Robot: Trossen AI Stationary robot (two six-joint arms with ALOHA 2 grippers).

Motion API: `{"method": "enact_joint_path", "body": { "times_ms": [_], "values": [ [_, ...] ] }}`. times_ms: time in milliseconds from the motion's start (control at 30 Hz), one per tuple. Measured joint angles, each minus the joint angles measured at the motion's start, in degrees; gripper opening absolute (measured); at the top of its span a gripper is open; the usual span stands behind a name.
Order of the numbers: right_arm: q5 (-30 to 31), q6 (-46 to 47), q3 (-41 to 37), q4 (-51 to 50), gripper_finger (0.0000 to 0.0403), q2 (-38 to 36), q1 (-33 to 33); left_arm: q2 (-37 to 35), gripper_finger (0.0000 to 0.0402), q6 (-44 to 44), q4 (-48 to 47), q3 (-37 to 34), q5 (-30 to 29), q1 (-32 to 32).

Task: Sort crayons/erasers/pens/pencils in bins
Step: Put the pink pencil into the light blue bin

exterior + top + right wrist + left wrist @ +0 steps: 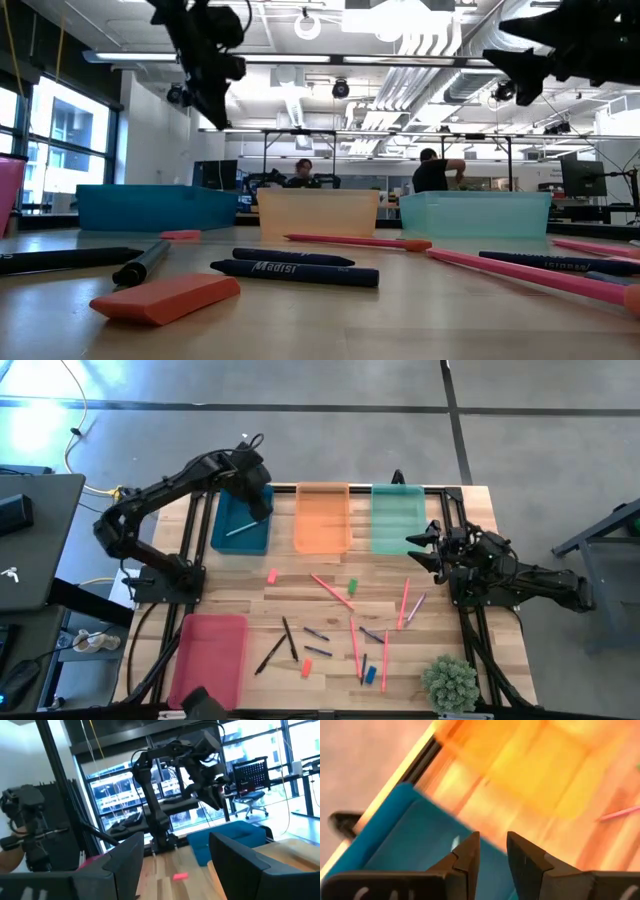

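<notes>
My left gripper [260, 500] [492, 836] hangs above the dark teal-blue bin [240, 525], open by a narrow gap with nothing between its fingers. A light blue pen [240, 528] lies on that bin's floor. Beside it stand the orange bin [322, 518] and the mint green bin [397, 518]; the pink-red bin [212, 655] sits at the near left. Long pink-red pencils [332, 592], dark blue pens [316, 633] and small erasers [271, 575] lie loose on the table. My right gripper [412, 550] [172, 845] waits open at the right, raised off the table.
A small green plant [450, 682] stands at the near right corner. Black frame rails [190, 550] run along both table sides. An orange eraser [165, 297] and dark sticks [290, 638] lie near the front edge. A laptop [30, 540] sits off the table's left.
</notes>
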Motion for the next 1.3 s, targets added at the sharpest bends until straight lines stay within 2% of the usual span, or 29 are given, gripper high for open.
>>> {"method": "enact_joint_path", "body": {
  "times_ms": [233, 367, 500, 667, 900, 1167, 1300],
  "values": [
    [3.85, 5.39, 8.64, -16.76, 0.0217, 1.81, 0.00, -4.20, 0.0087, -4.67, 8.79, -6.94, -0.33, -6.76],
    [5.13, 13.80, 12.82, -29.13, 0.0217, 4.60, 0.00, -5.18, 0.0087, -5.10, 15.79, -11.90, -0.33, -12.09],
    [5.08, 21.99, 14.77, -37.14, 0.0217, 8.02, 0.12, -5.22, 0.0087, -5.46, 24.03, -16.49, -0.33, -17.20],
    [5.07, 26.63, 15.96, -38.19, 0.0217, 12.76, 3.02, -5.22, 0.0087, -7.25, 28.40, -18.93, -1.42, -23.11],
    [11.68, 27.58, 19.05, -38.19, 0.0217, 21.89, 9.05, -5.22, 0.0087, -8.19, 28.31, -19.27, -2.32, -27.92],
    [18.73, 25.07, 25.11, -38.17, 0.0217, 34.12, 15.39, -6.14, 0.0087, -10.79, 19.80, -19.27, -12.53, -27.13],
    [21.46, 25.05, 28.93, -38.21, 0.0217, 40.28, 17.90, -7.03, 0.0087, -13.75, 15.31, -19.29, -15.42, -25.30]
  ]
}}
